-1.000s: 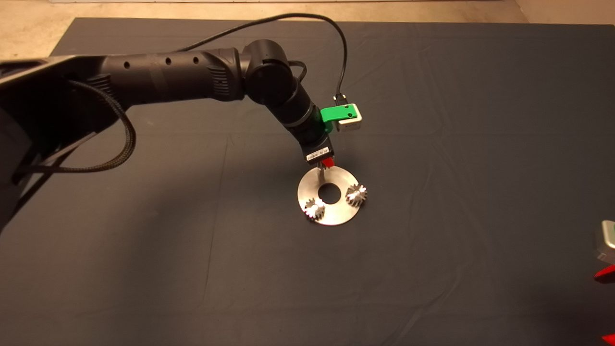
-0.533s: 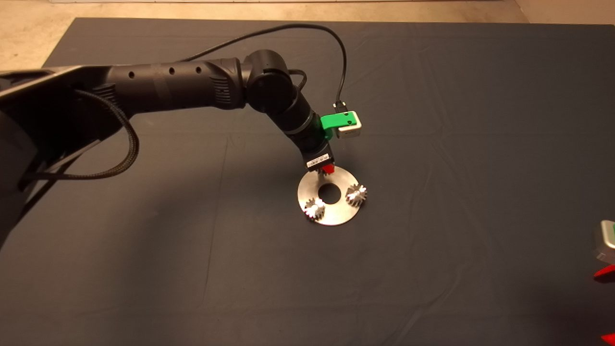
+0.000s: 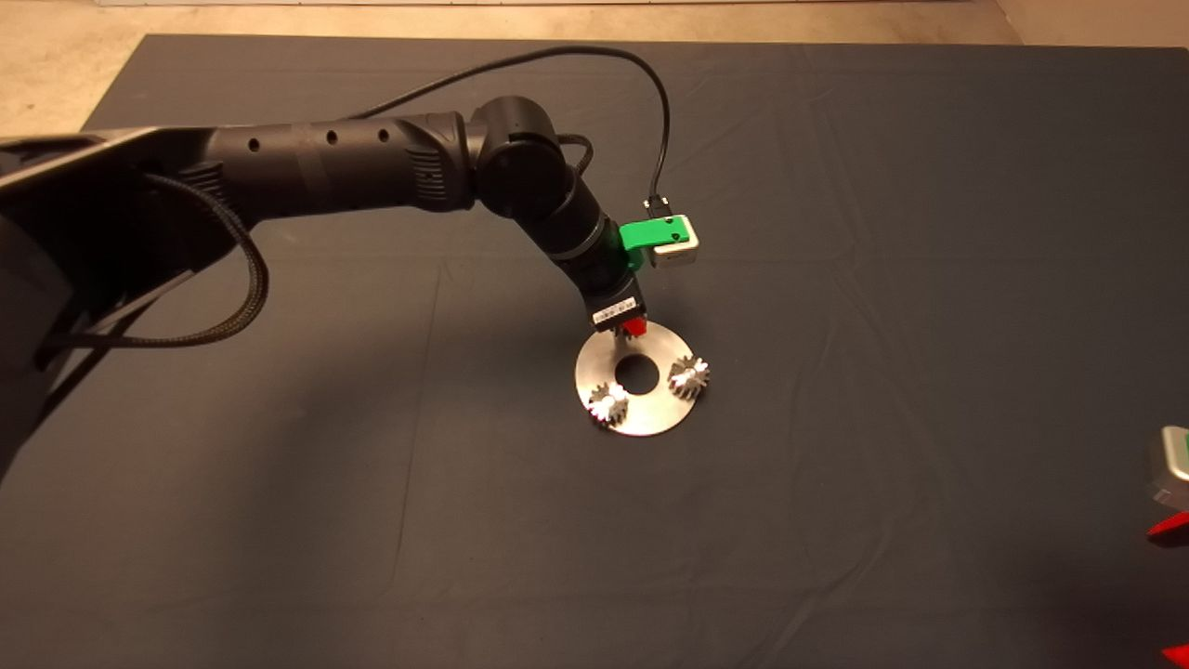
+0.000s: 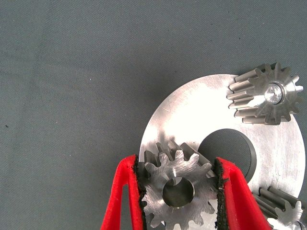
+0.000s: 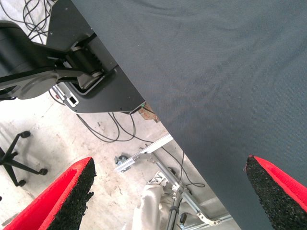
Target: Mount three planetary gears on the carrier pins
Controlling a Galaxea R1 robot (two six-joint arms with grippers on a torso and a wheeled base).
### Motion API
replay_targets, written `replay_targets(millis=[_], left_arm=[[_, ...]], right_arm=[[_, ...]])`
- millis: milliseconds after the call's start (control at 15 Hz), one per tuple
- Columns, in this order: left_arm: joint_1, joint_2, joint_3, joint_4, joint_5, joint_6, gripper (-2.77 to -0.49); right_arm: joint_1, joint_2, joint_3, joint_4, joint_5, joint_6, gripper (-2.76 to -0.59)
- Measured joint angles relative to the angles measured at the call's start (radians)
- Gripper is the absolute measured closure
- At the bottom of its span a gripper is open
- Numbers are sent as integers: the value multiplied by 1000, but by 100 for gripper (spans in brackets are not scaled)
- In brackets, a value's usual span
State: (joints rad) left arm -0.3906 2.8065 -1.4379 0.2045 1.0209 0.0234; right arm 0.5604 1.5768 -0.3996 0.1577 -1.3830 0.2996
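since a second ago the left gripper (image 3: 633, 327) has dropped lower toward the carrier disc (image 3: 641, 409), and in the last half second nothing visibly shifts. its red fingers (image 4: 235, 196) are clamped on the third planetary gear (image 4: 178, 191), one black pad on each side of the teeth. that gear sits over the far part of the disc, just beside the central hole (image 4: 230, 148); whether it is already on a pin cannot be told, though its centre hole looks empty in the left wrist view. two other planetary gears are seated on carrier pins: one (image 3: 689, 375) to the right of the central hole, with its pin tip (image 4: 273, 92) shining in the middle, and one (image 3: 608, 402) at the near left of the hole. the disc lies flat on the dark mat (image 3: 882, 279) that covers the counter. the right gripper (image 3: 1172, 483) waits well apart from the disc at the lower right edge of the head view, its fingers (image 5: 72, 196) wide apart, with the floor, cables and a chair base beyond the mat's edge.
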Motion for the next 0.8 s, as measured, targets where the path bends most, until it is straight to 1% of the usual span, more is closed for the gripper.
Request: replay_targets(millis=[267,467,800], left_arm=[[0,0,0,0,0,6,-55],[0,0,0,0,0,19,-55],[0,0,-7,-2,0,24,-54]], right_arm=[[0,0,0,0,0,0,-233],[0,0,0,0,0,0,-233],[0,0,0,0,0,0,-233]])
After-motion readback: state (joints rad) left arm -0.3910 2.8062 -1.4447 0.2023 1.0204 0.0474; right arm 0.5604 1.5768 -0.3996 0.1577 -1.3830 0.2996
